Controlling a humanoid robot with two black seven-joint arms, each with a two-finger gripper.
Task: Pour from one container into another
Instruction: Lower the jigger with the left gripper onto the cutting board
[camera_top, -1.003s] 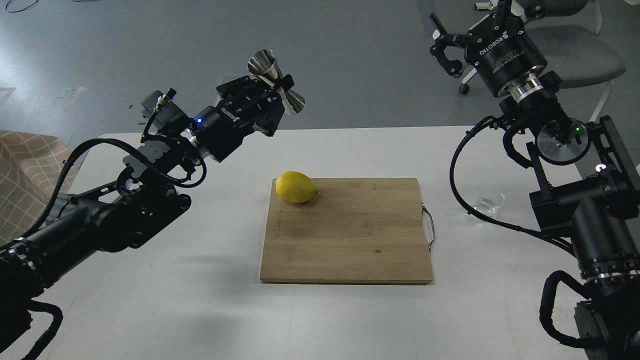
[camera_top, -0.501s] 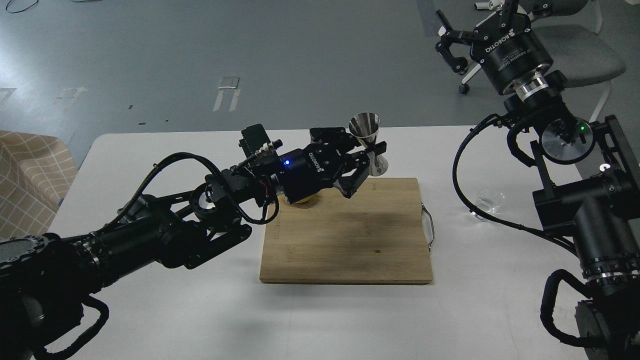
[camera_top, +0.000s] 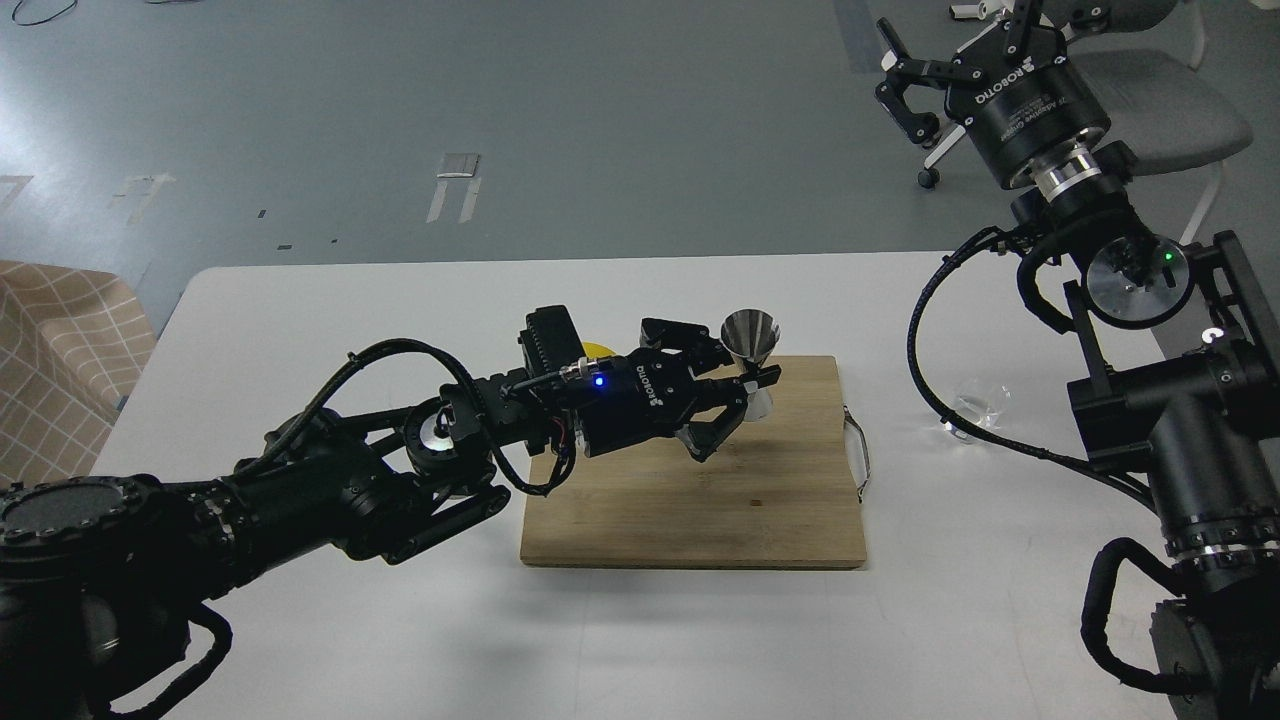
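The steel jigger (camera_top: 752, 345) stands upright over the far part of the wooden cutting board (camera_top: 700, 500), with my left gripper (camera_top: 745, 385) shut on its narrow waist. The clear glass cup (camera_top: 978, 405) rests on the white table right of the board, partly behind my right arm's cable. High at the top right, my right gripper (camera_top: 950, 50) hangs open and holds nothing, far from the cup.
A yellow lemon (camera_top: 597, 349) lies on the board's far left corner, mostly hidden behind my left wrist. The board has a metal handle (camera_top: 858, 450) on its right edge. An office chair (camera_top: 1150, 120) stands beyond the table.
My left arm has swung right and down from high at the back left, carrying the jigger and bringing it upright over the board. The right gripper has shifted slightly right.
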